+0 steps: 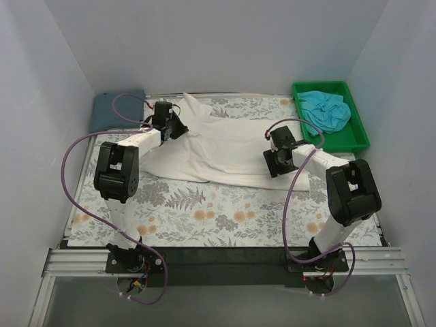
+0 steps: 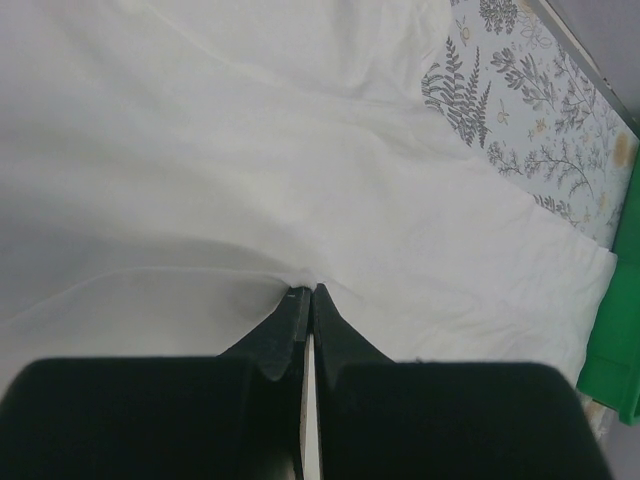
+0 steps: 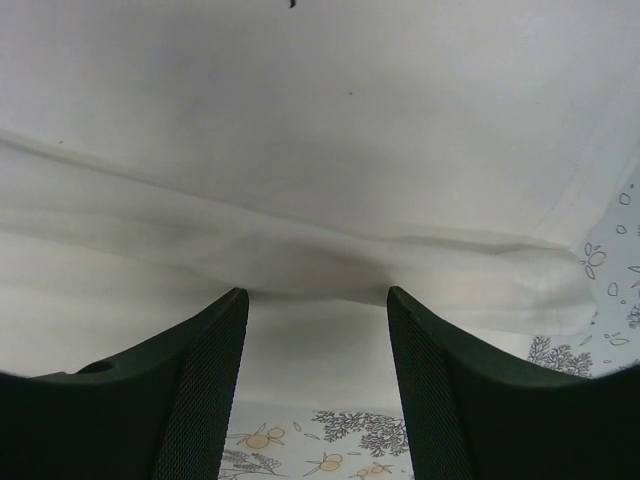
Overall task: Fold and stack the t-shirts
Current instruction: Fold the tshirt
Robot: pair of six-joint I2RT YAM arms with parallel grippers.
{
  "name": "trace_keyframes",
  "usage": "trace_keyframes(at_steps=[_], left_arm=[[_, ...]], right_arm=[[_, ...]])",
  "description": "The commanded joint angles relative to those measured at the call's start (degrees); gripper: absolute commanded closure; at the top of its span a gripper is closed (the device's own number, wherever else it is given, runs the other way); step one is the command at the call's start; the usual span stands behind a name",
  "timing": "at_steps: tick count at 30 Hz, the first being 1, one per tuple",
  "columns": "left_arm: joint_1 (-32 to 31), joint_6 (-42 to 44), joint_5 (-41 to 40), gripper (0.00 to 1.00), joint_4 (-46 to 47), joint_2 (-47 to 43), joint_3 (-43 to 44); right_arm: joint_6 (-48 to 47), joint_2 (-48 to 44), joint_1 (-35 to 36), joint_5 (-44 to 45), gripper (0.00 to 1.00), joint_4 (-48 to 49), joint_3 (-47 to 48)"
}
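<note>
The cream-white t-shirt point(image 1: 218, 146) lies spread and wrinkled across the middle of the floral cover. My left gripper point(image 1: 176, 128) is at the shirt's back left part; in the left wrist view it point(image 2: 305, 292) is shut, pinching a small peak of the white cloth point(image 2: 300, 150). My right gripper point(image 1: 276, 160) hovers over the shirt's right front edge. In the right wrist view it point(image 3: 318, 295) stands open, with a raised fold of the shirt point(image 3: 320, 130) just beyond its tips. A slate blue-grey t-shirt point(image 1: 117, 110) lies folded at the back left corner. A turquoise t-shirt point(image 1: 325, 111) sits crumpled in a tray.
The green tray point(image 1: 360, 129) stands at the back right and shows at the right edge of the left wrist view point(image 2: 620, 350). The floral table cover point(image 1: 225, 218) runs bare toward the near edge. White walls close in the back and both sides.
</note>
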Motion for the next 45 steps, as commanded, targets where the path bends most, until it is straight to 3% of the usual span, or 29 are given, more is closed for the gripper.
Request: trace_keyframes(at_steps=[1,20,29,33,36,41,45], left_arm=[[0.36,1.58,0.20,1.00,-0.10,-3.56,0.82],[0.54,3.60,-0.24,0.99,-0.98,-3.91,-0.23],[0.62,4.30,-1.20,0.97,-1.77,-4.35,0.29],[0.71,5.36,-2.34,0.84,-3.08,-4.87,1.96],[0.89,6.59,-4.61,0.67,-5.28,-6.28,3.45],[1.24,8.35,-8.49,0.41,-9.32,-12.41,2.76],[2.55,7.21,-13.06,0.27,-16.60,-19.36,-1.28]], right_arm=[[0.05,0.50,0.08,5.97,0.46,2.23,3.22],[0.05,10.43,-3.69,12.48,0.47,4.25,14.03],[2.68,5.79,-6.43,7.22,0.47,3.81,14.74],[5.32,1.39,-6.60,3.88,0.47,2.50,12.37],[7.86,-2.13,-7.48,1.33,0.47,0.74,9.65],[11.47,-9.76,-10.37,-3.50,0.46,-0.85,4.38],[14.37,-15.40,-12.22,-5.70,0.40,-1.55,-0.55]])
